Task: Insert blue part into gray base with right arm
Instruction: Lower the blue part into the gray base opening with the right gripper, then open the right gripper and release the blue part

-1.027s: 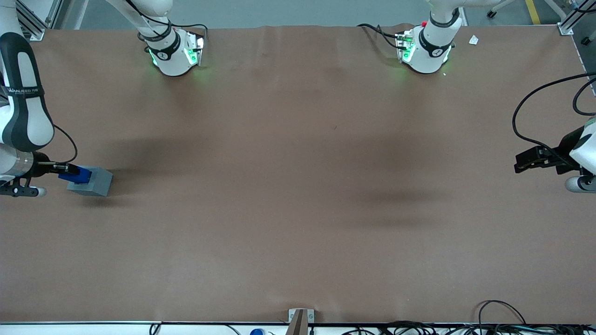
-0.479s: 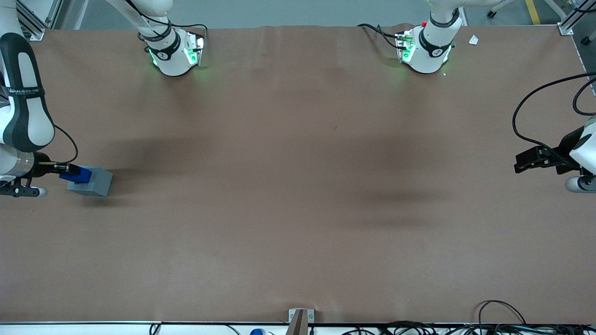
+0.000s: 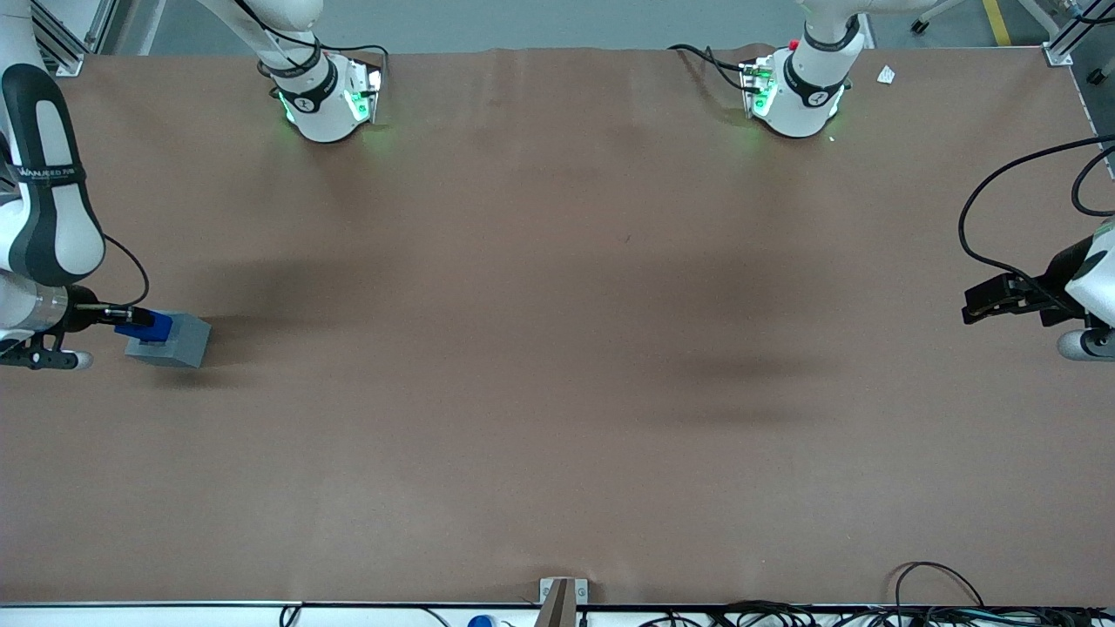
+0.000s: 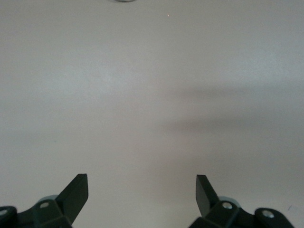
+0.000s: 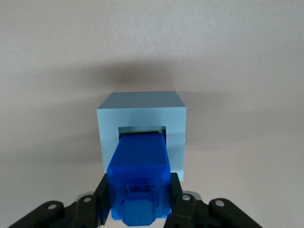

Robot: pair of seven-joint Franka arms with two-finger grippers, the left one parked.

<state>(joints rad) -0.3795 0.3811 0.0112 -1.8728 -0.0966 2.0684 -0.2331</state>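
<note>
The gray base [image 3: 179,345] stands on the brown table at the working arm's end. The blue part [image 3: 146,326] is upright with its lower end inside the base's square socket, and its upper half stands above the top face. My right gripper [image 3: 132,319] hangs directly above the base, shut on the blue part. In the right wrist view both black fingers [image 5: 101,192] press the sides of the blue part [image 5: 138,164], which enters the socket of the gray base [image 5: 141,110]; the gripper [image 5: 138,190] is centred over it.
Two white arm bases [image 3: 324,96] [image 3: 797,87] with green lights stand at the table edge farthest from the front camera. A metal bracket [image 3: 562,594] and cables [image 3: 941,601] lie at the nearest edge. A small white scrap [image 3: 886,75] lies toward the parked arm's end.
The gripper has shifted slightly sideways and the blue part still sits in the gray base's socket. The base has stayed in place.
</note>
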